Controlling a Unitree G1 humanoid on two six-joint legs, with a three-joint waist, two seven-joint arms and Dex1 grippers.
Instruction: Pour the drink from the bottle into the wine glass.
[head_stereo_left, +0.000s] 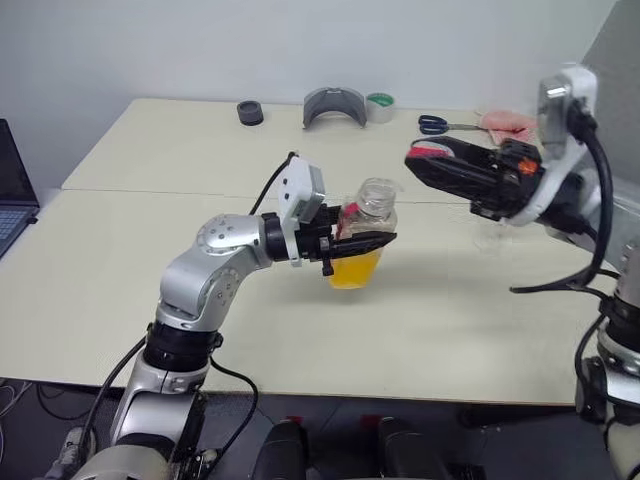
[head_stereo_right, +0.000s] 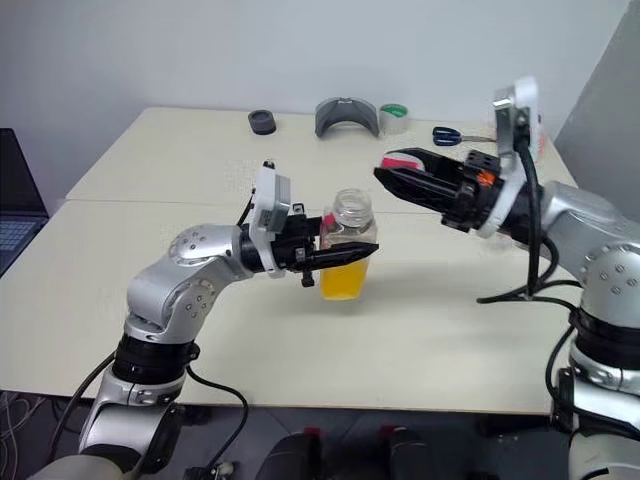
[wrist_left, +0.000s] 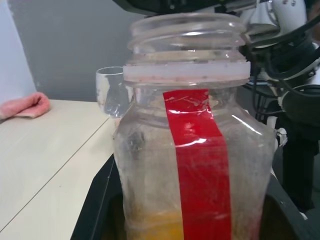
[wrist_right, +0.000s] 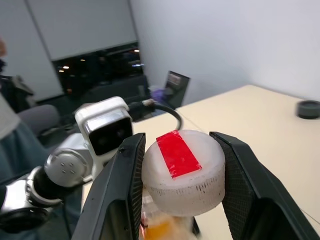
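Observation:
My left gripper (head_stereo_left: 362, 245) is shut on the bottle (head_stereo_left: 366, 222) and holds it upright above the table's middle. The bottle is clear with a red label strip (wrist_left: 197, 165), and its wide mouth is uncovered. The orange-yellow drink (head_stereo_left: 355, 270) fills its lower part. To the right and slightly higher, my right gripper (head_stereo_left: 428, 158) is shut on the white cap (wrist_right: 182, 170) with its red patch, clear of the bottle. The wine glass (wrist_left: 112, 92) stands on the table beyond the bottle, partly hidden under my right hand (head_stereo_left: 490, 238).
Along the table's far edge lie a black round piece (head_stereo_left: 250, 112), a grey curved part (head_stereo_left: 334, 105), a green tape roll (head_stereo_left: 380, 105), scissors (head_stereo_left: 435, 124) and a pink cloth (head_stereo_left: 505, 122). A laptop (head_stereo_left: 12, 195) sits at the far left.

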